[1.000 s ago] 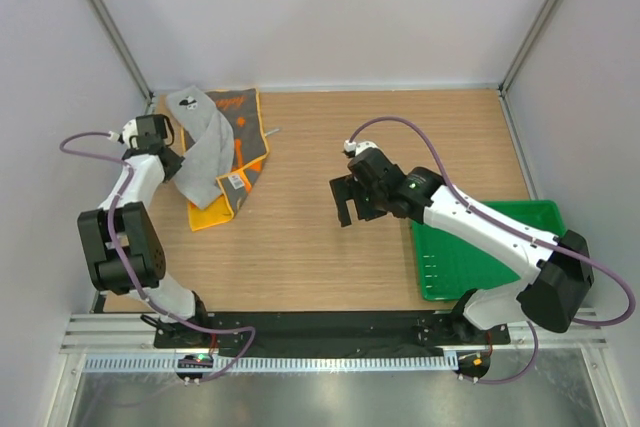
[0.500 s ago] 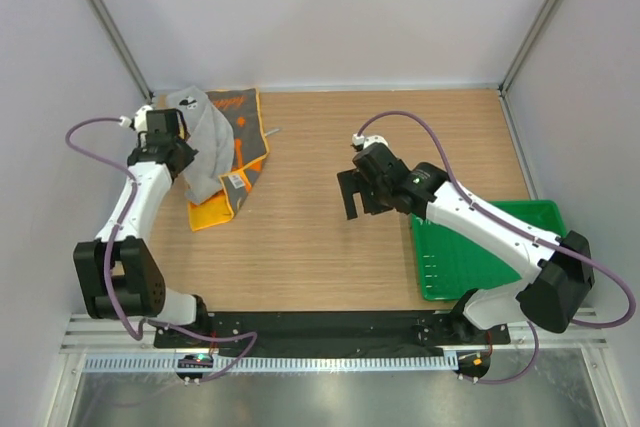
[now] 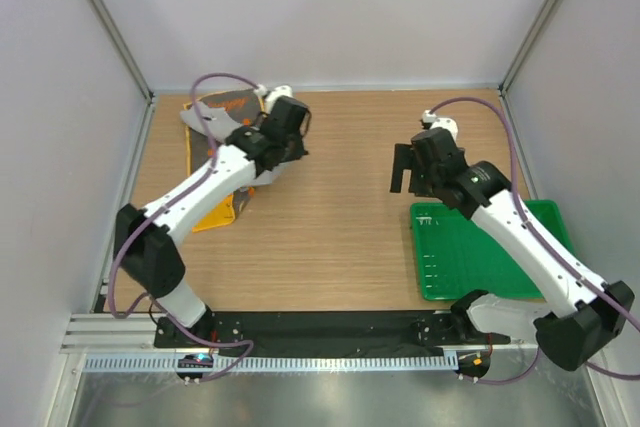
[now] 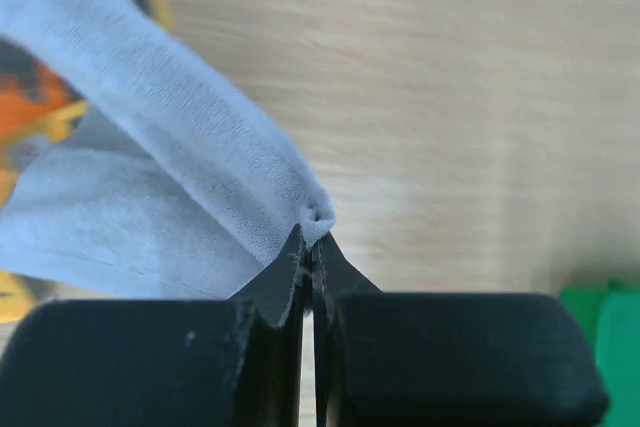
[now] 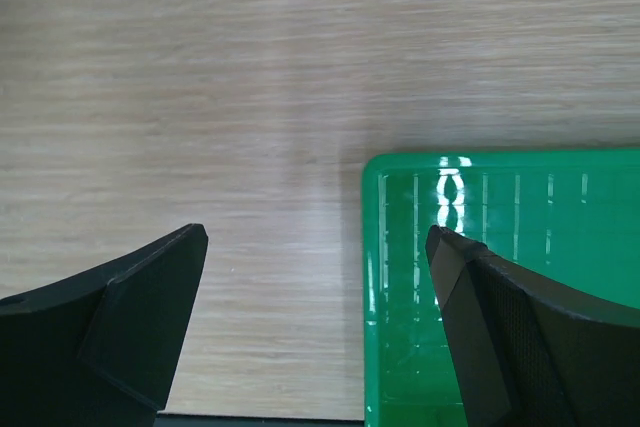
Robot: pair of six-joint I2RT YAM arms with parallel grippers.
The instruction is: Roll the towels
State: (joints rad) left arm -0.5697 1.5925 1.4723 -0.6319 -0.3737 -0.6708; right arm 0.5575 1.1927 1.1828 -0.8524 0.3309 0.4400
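My left gripper (image 3: 272, 150) is shut on a corner of the light grey towel (image 4: 190, 157), pinched at the fingertips (image 4: 300, 247) and held above the wooden table. The towel trails back to the left, and part of it shows past the arm in the top view (image 3: 195, 122). The dark grey towel with orange print (image 3: 232, 103) lies at the back left, its orange edge (image 3: 215, 215) sticking out under my left arm; a bit of orange shows in the left wrist view (image 4: 35, 112). My right gripper (image 3: 405, 169) is open and empty over the table, at the left rim of the tray (image 5: 315, 247).
A green plastic tray (image 3: 490, 247) sits at the front right, and its left rim shows in the right wrist view (image 5: 372, 247). Walls enclose the table at the back and on both sides.
My left gripper has swung from the far left edge to the right, pulling the light grey towel across the dark one. My right gripper has moved right and back, toward the tray.
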